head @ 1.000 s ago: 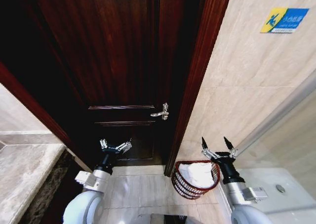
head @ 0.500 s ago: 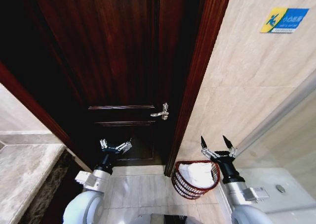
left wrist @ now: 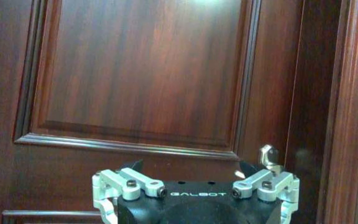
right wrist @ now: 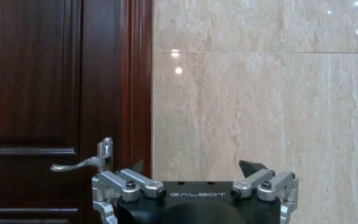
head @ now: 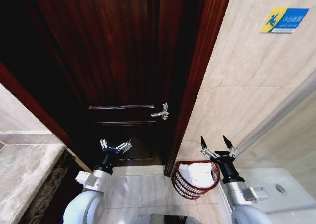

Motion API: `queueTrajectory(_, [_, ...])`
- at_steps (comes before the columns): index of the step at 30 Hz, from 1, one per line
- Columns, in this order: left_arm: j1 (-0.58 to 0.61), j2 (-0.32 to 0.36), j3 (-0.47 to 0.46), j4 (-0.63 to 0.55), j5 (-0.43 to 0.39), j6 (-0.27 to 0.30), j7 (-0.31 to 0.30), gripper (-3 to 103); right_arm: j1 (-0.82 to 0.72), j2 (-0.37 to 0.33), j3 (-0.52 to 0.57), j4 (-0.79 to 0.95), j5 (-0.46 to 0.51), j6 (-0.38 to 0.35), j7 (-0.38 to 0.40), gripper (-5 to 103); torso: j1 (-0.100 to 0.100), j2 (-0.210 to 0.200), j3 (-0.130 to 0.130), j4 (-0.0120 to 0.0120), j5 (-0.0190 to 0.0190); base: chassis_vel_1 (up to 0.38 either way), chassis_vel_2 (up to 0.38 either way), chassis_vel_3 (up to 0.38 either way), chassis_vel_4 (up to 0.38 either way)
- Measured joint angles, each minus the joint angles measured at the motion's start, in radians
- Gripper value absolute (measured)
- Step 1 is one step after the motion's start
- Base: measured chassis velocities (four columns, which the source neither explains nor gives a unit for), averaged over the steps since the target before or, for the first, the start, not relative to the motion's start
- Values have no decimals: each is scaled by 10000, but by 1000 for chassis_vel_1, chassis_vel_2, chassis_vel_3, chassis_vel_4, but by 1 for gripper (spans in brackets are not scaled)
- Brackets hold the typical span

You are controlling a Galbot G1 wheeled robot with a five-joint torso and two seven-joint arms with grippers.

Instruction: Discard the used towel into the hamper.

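Note:
The hamper [head: 183, 182], a small round red-brown wire basket, stands on the floor by the door frame and the marble wall. A white towel [head: 197, 173] lies inside it. My right gripper [head: 215, 143] is open much higher than the hamper, its fingers pointing ahead at the wall and holding nothing. In the right wrist view the right gripper [right wrist: 193, 167] faces the wall and door frame. My left gripper [head: 116, 145] is open and held up in front of the door, left of the hamper; the left wrist view has this gripper [left wrist: 191, 167] facing the door panel.
A dark wooden door [head: 123, 61] with a silver lever handle [head: 162, 112] is ahead, its frame [head: 197, 85] beside the hamper. A marble counter [head: 24, 174] is at the left, and a white tray with a drain [head: 279, 189] is at the right. Tiled floor [head: 138, 189] lies between my arms.
My right gripper has edged very slightly to the left above the hamper. Nothing else has moved.

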Motion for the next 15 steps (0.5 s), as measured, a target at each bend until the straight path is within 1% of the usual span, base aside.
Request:
queueTrajectory(9, [0, 0, 0, 0, 0, 0, 0, 100, 1, -1, 0, -5, 0, 0, -1, 100, 0, 0, 0, 0, -1, -10, -13, 17, 18])
queueTrajectory(12, [0, 1, -1, 0, 0, 0, 0, 100, 1, -1, 0, -8, 0, 1, -1, 100, -1, 0, -1, 2, -1, -81, -93, 97, 90])
queueTrajectory(15, [0, 1, 0, 0, 0, 0, 0, 100, 1, -1, 2, -11, -1, 1, -1, 100, 0, 0, 0, 0, 0, -127, -186, 145, 122])
